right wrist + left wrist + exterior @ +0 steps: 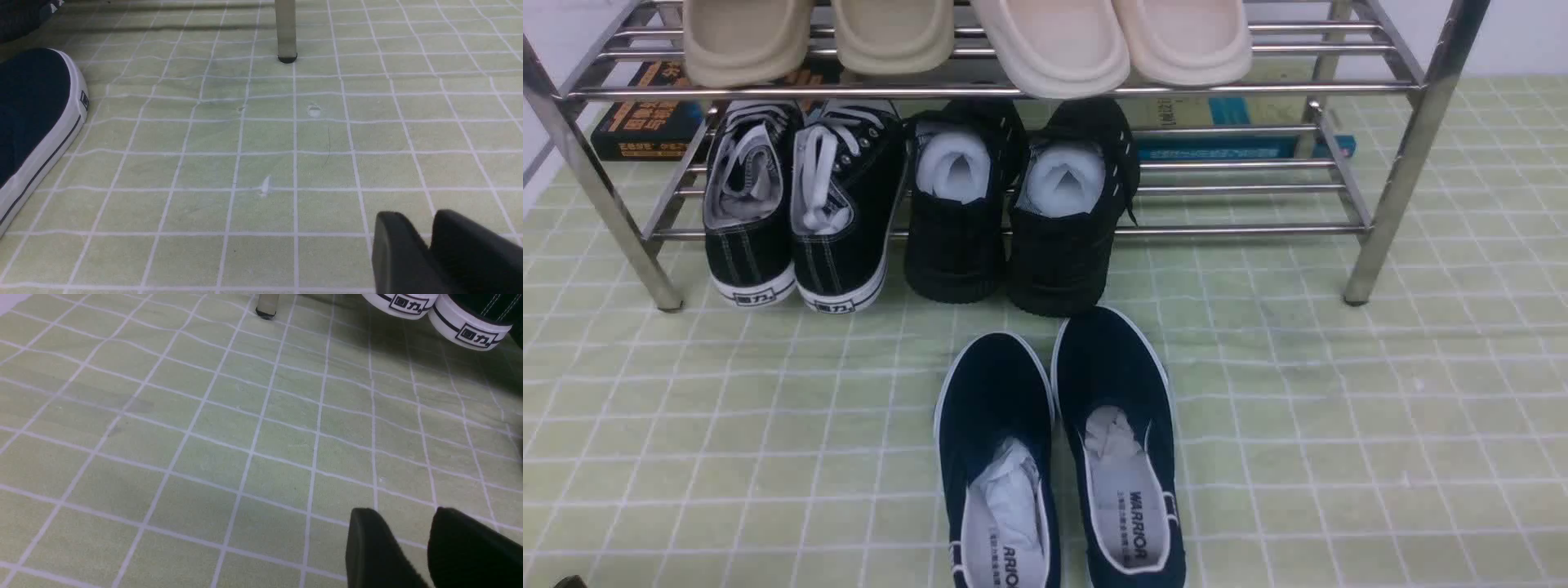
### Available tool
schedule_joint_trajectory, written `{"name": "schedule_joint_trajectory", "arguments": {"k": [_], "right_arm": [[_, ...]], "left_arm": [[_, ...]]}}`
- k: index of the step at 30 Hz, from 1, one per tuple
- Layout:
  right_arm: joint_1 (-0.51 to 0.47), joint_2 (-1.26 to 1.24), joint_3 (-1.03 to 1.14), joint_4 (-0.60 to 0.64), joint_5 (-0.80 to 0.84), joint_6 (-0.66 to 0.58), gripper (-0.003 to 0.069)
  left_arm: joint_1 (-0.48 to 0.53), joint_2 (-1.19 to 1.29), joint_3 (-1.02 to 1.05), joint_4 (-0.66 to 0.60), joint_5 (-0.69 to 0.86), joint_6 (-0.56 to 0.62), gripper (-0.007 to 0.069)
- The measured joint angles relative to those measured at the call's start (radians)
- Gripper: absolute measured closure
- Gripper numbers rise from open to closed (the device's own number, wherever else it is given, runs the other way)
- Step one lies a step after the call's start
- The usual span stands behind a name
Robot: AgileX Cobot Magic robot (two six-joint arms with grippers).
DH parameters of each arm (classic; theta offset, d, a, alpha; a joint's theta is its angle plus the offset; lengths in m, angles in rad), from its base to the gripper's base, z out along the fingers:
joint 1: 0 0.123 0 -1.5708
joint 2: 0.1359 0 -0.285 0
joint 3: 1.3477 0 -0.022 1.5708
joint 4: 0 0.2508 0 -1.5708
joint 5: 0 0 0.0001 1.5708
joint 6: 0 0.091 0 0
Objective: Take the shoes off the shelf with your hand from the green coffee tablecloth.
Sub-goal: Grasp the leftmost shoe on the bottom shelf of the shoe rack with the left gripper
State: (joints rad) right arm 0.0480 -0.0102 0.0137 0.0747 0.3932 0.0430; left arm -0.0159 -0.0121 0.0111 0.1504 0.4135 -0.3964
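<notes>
Sneakers [827,265] on shelf's [1250,230] lower tier, robot's left side, heels out, long axes fore-aft. Left end effector [402,516] nearer: parted, empty; target likely ahead and inward. Right end effector [419,222]: can't tell if closed. Toes hidden by bars; left wrist view crops sneakers to heels.
</notes>
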Motion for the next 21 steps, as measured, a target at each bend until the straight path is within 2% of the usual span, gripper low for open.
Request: {"name": "schedule_joint_trajectory", "arguments": {"k": [21], "right_arm": [[0.0,0.0,0.0,0.0,0.0,0.0,0.0482]], "left_arm": [[0.0,0.0,0.0,0.0,0.0,0.0,0.0383]]}}
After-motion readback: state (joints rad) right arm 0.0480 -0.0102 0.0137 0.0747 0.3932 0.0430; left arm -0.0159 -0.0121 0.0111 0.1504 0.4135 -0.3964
